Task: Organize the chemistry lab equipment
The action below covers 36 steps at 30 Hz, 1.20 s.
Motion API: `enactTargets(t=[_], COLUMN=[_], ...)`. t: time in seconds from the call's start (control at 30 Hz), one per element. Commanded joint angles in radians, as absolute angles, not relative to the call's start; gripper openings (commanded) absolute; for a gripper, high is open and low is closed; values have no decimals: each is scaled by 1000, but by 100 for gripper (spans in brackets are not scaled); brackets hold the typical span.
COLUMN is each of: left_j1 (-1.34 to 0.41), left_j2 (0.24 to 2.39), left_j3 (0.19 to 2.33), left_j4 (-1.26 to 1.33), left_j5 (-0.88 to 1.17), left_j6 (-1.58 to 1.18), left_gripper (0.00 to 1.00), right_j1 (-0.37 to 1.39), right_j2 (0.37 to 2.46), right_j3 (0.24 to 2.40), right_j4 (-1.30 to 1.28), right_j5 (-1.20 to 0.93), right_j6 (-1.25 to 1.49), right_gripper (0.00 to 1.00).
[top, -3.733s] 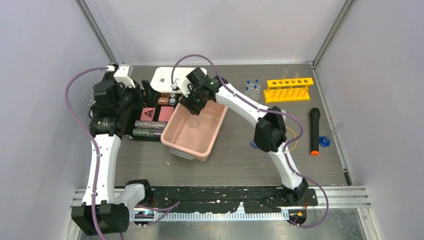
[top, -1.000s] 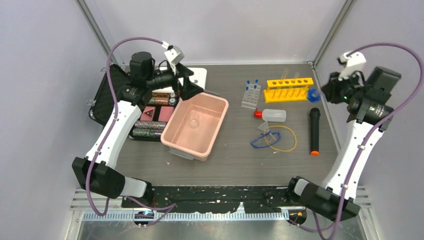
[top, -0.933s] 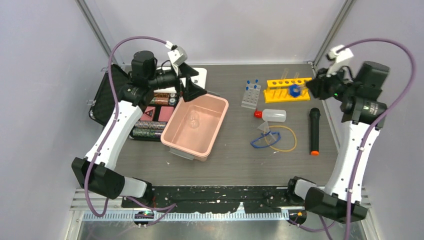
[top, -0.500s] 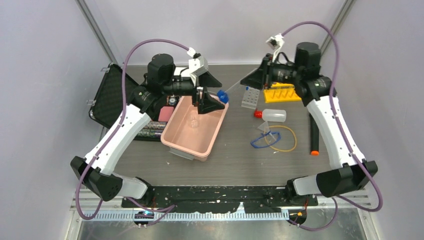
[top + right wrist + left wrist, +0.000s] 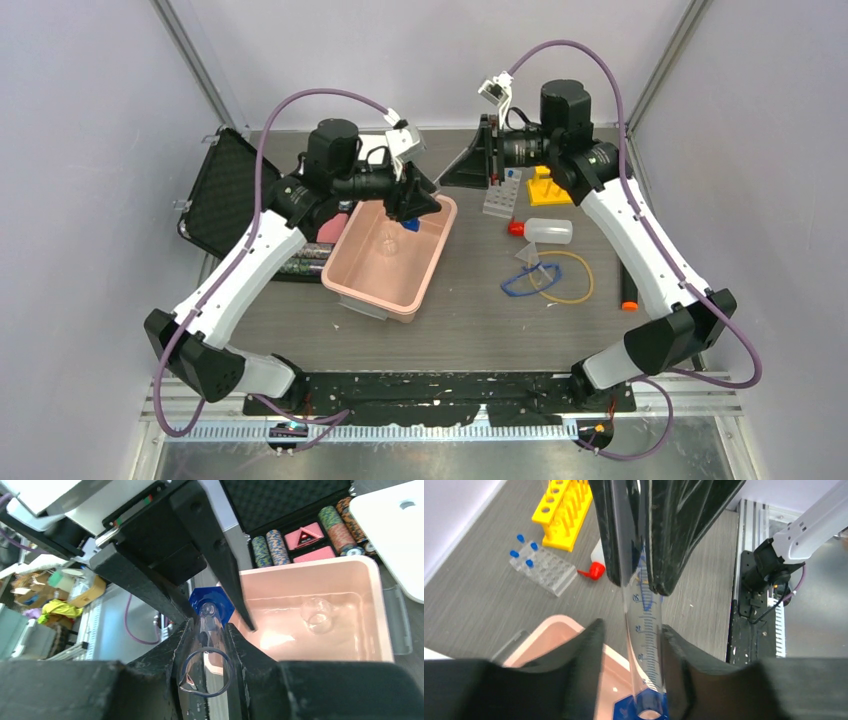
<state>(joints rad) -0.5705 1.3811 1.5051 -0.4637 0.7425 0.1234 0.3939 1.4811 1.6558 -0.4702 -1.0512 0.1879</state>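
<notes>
At the upper left of the overhead view an open black case (image 5: 215, 190) lies on the table (image 5: 480, 330). The right wrist view shows stacks of poker chips (image 5: 272, 547) in it. Just right of the case, the left hand (image 5: 631, 629) hangs over the far end of the pink tub (image 5: 370, 290). Its fingers stand on either side of a clear graduated cylinder (image 5: 642, 607), half drawn in. A gap shows between one finger and the glass, so this hand has no grip on it. The cylinder's blue hexagonal base (image 5: 412, 226) is at this end, above the tub. A small clear glass piece (image 5: 388, 240) lies on the tub's floor; its kind cannot be told.

At the top centre, the right hand (image 5: 207, 630) is clamped on the cylinder near its open mouth, with fingers pressed to both sides.

To the right of that hand stands the clear tube tray (image 5: 503, 192), holding blue-capped test tubes (image 5: 519, 554). The yellow tube rack (image 5: 548, 186) is just beyond it, partly hidden by the right arm. Below them, at centre right, the white red-capped squeeze bottle (image 5: 548, 230) lies on its side. Beneath it are the clear funnel (image 5: 527, 254), the blue safety glasses (image 5: 528, 282) and a loop of yellow tubing (image 5: 591, 280), close together. Farthest right, an orange-tipped black flashlight (image 5: 628, 298) shows from behind the arm.
</notes>
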Motion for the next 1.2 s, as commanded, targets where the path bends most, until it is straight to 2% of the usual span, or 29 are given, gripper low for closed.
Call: enactTargets(t=[0.0, 0.03, 0.07, 0.1, 0.13, 0.17, 0.2, 0.23, 0.3, 0.4, 0.63, 0.8, 0.93, 1.17], left_j1=[-576, -577, -574, -571, -562, -547, -526, -497, -456, -442, -445, -497, -533, -547], left_j2=[1369, 1369, 1367, 1367, 1363, 1358, 1351, 1346, 1333, 1315, 1339, 1383, 1447, 1600], left_j3=[1495, 1495, 1494, 1489, 1478, 1455, 1423, 1379, 1296, 1202, 1049, 1008, 1023, 1085], left_j4=[-484, -493, -504, -514, -518, -507, -483, -454, -388, -350, -391, -422, -400, -386], left_j5=[705, 705, 701, 698, 689, 685, 689, 705, 721, 635, 492, 342, 240, 219], left_j6=[157, 158, 154, 146, 119, 60, -9, -98, -215, -256, -321, -357, -362, -376], left_gripper=[31, 24, 16, 5, 0, 0, 0, 0, 0, 0, 0, 1, 5, 10], right_j1=[412, 414, 415, 415, 412, 408, 400, 392, 380, 350, 150, 113, 111, 94], right_j2=[1495, 1498, 1505, 1514, 1517, 1516, 1511, 1495, 1465, 1426, 1410, 1399, 1410, 1501], right_j3=[1713, 1716, 1718, 1733, 1744, 1759, 1763, 1762, 1746, 1704, 1609, 1563, 1499, 1397], right_j4=[-431, -432, -435, -440, -456, -464, -473, -473, -477, -482, -619, -789, -895, -948], right_j5=[-1071, -1068, -1056, -1047, -1026, -1013, -982, -966, -922, -844, -764, -620, -437, -243], right_j6=[192, 189, 190, 191, 183, 178, 169, 163, 145, 121, 33, -223, -427, -826], right_gripper=[10, 13, 28, 48, 58, 79, 87, 100, 96, 95, 95, 95, 95, 98])
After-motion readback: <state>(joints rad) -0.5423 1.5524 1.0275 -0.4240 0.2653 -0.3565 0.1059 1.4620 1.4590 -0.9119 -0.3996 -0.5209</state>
